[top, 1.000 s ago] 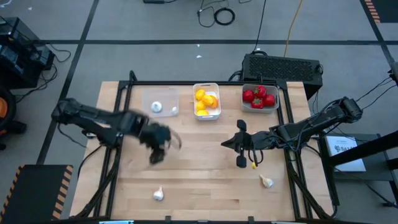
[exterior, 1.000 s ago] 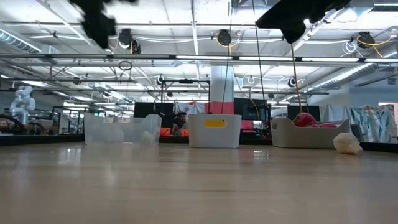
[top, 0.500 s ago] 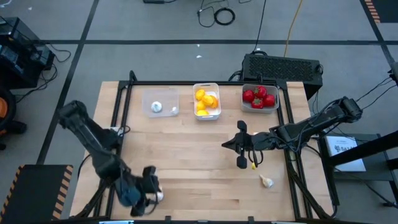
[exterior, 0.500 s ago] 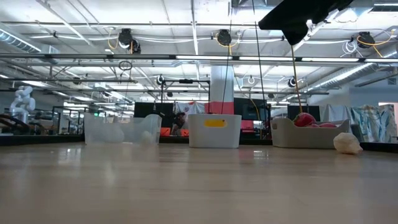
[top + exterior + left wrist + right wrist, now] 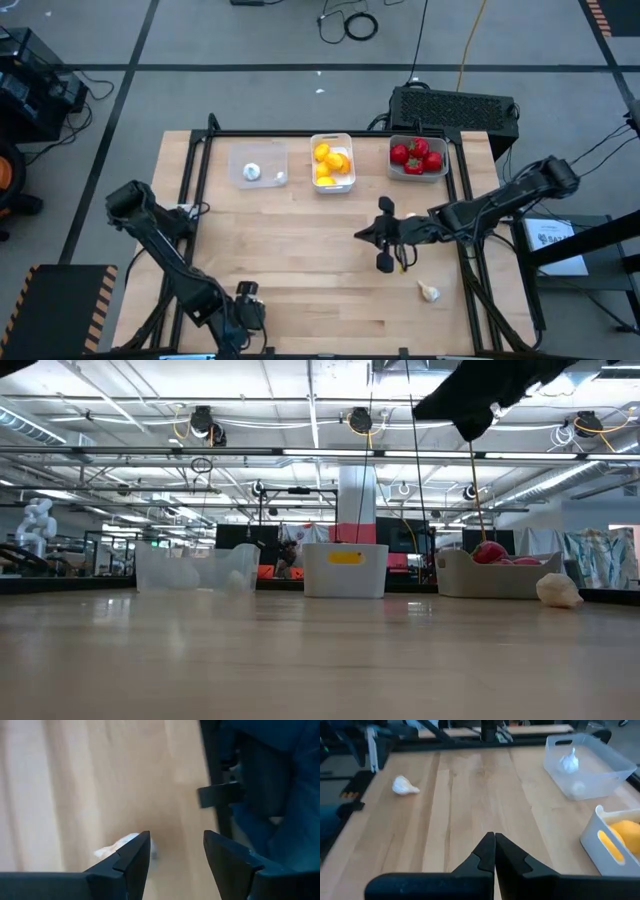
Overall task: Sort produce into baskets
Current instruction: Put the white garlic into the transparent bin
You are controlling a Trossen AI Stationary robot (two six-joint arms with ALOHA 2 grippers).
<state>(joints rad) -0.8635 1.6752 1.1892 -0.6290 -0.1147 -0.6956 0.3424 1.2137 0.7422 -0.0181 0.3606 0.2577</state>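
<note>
My left gripper (image 5: 248, 316) is open at the table's near edge, left of centre. In the left wrist view its fingers (image 5: 175, 837) stand over a whitish garlic bulb (image 5: 122, 848), which lies on the wood partly behind one finger. The right wrist view shows this bulb (image 5: 405, 786) lying on the table. My right gripper (image 5: 385, 243) is shut and empty above the table's right middle; it also shows in its wrist view (image 5: 494, 837). A second garlic bulb (image 5: 428, 292) lies on the table near it. Along the far edge stand a clear tray (image 5: 258, 165) with garlic, a white tray (image 5: 332, 163) with lemons and a pale tray (image 5: 418, 157) with tomatoes.
A black metal frame (image 5: 200, 180) runs along the table's left, right and far sides. A big black box (image 5: 455, 108) stands behind the far right corner. Bare wood (image 5: 310, 250) lies between the trays and the near edge.
My left gripper has swept from the table's left middle toward the near edge and come down over the garlic bulb there. The bulb has stayed where it was.
</note>
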